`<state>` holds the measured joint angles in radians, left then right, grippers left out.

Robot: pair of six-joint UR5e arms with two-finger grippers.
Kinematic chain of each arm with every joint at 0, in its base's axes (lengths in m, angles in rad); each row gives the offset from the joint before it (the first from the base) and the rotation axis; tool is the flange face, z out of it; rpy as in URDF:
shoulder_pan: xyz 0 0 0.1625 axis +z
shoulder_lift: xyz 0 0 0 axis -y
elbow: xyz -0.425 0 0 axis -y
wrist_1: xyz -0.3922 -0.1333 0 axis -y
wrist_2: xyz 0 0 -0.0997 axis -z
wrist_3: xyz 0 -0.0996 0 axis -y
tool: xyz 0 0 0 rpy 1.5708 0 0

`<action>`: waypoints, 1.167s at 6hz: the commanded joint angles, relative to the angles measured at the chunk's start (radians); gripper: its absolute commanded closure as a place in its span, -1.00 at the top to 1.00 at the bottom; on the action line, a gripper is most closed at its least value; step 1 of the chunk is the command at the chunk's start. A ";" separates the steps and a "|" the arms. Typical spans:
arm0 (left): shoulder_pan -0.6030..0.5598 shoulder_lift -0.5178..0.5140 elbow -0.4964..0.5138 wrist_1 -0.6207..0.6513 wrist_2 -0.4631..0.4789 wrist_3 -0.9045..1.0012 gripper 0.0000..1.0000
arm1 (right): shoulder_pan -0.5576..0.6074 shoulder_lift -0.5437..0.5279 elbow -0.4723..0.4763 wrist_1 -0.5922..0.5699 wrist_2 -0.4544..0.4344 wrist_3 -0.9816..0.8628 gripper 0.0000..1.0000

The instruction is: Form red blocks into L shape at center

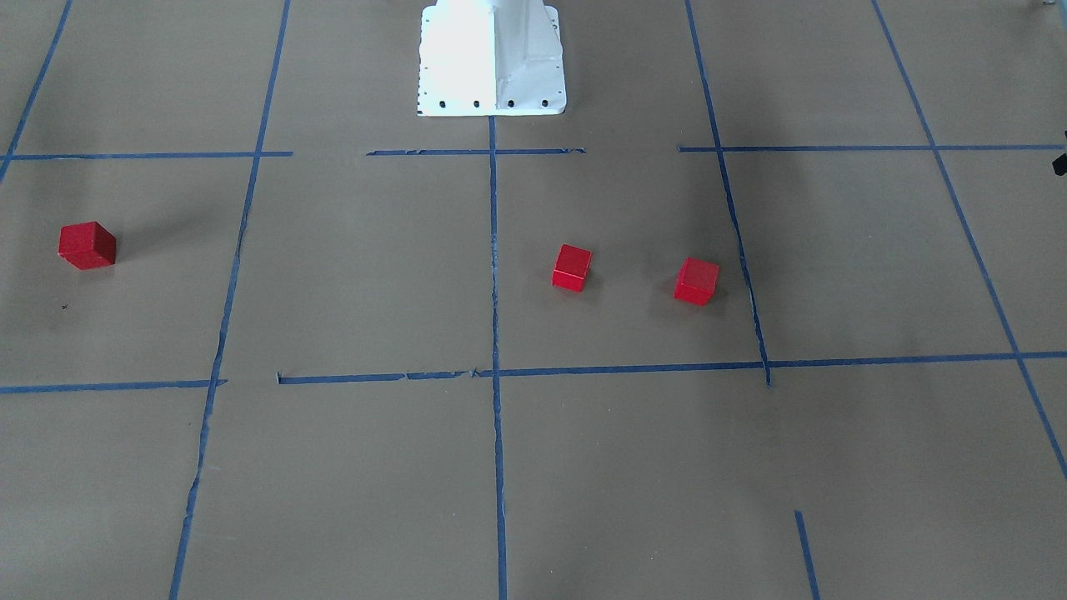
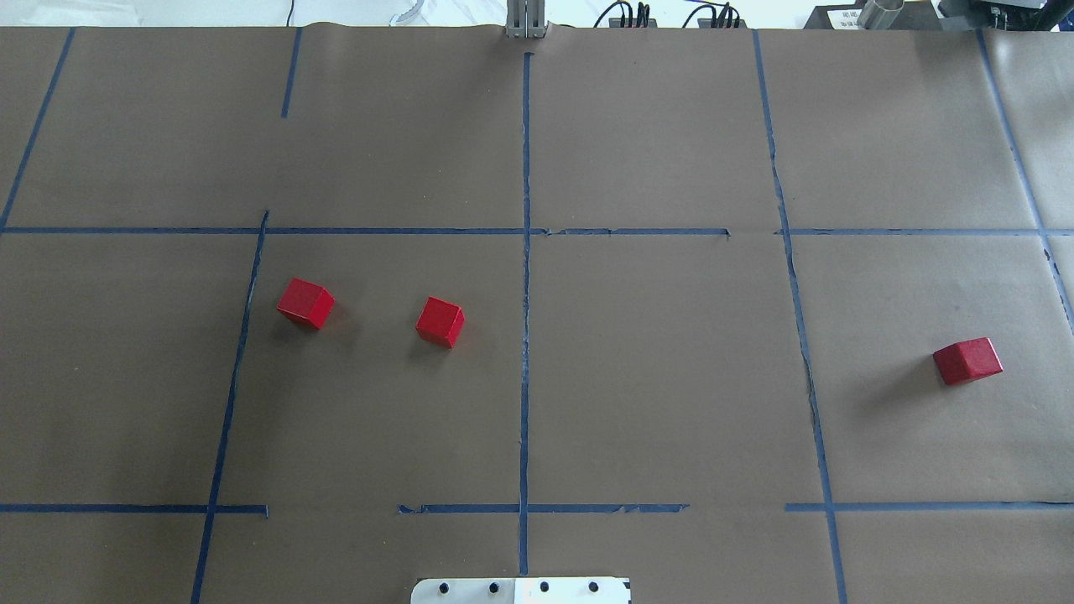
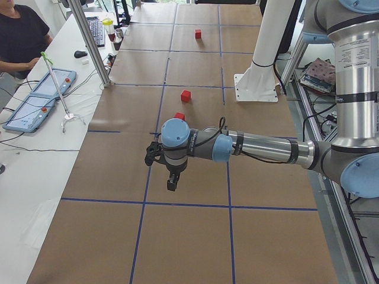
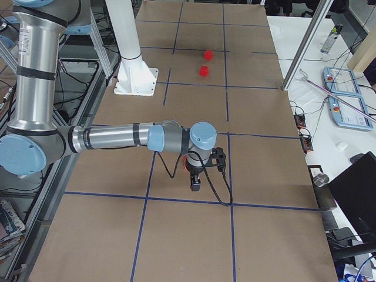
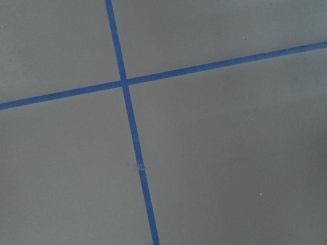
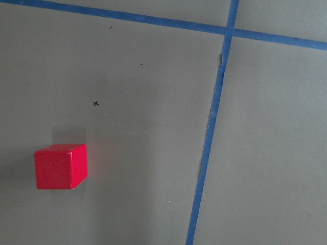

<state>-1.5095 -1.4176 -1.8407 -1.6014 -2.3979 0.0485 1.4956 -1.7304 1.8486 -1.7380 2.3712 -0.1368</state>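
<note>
Three red blocks lie apart on the brown paper. In the overhead view two sit left of the center tape line: one further left and one nearer the line. The third lies far right and also shows in the right wrist view. My left gripper hangs above the paper near the table's left end, away from the blocks. My right gripper hangs near the third block. Both grippers show only in the side views, so I cannot tell whether they are open or shut.
The white robot base stands at the table's robot-side edge on the center line. An operator sits by a side table with teach pendants. A metal post stands at the table's far edge.
</note>
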 commanded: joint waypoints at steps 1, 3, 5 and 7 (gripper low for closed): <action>0.000 0.003 0.003 0.000 0.000 -0.001 1.00 | 0.000 -0.001 0.000 0.000 0.000 0.000 1.00; 0.000 0.017 0.000 -0.002 -0.003 -0.001 1.00 | 0.000 -0.001 0.003 0.000 0.006 0.002 1.00; -0.003 0.019 -0.008 -0.002 -0.004 -0.001 1.00 | -0.001 0.002 0.011 0.001 0.019 0.003 1.00; -0.003 0.046 -0.029 -0.015 -0.004 0.001 1.00 | -0.024 0.008 0.009 0.043 0.130 0.014 1.00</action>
<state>-1.5128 -1.3798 -1.8615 -1.6137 -2.4041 0.0487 1.4867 -1.7268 1.8582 -1.7226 2.4588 -0.1301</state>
